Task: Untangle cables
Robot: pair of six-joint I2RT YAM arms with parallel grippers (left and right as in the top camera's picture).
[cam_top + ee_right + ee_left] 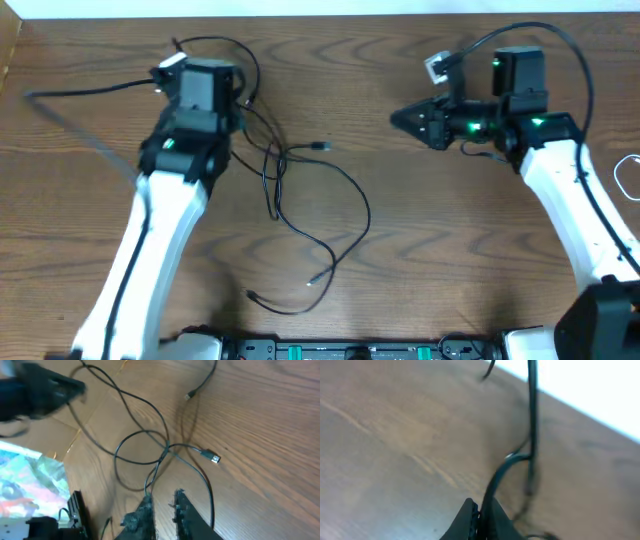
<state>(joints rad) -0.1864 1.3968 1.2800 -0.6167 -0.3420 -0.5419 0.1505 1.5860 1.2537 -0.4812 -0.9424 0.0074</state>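
Thin black cables lie in loose loops on the wooden table, crossing in a tangle, with one plug end to its right. My left gripper hangs over the upper left part of the tangle. The left wrist view shows this left gripper shut on a black cable that curves up out of the jaws. My right gripper points left, well apart from the cables. In the right wrist view the right gripper has a narrow gap and nothing in it; the cables lie beyond.
A white cable loops at the table's right edge. Thicker black robot wiring trails left from the left arm. The table's far edge runs just behind both arms. The arms' bases line the near edge.
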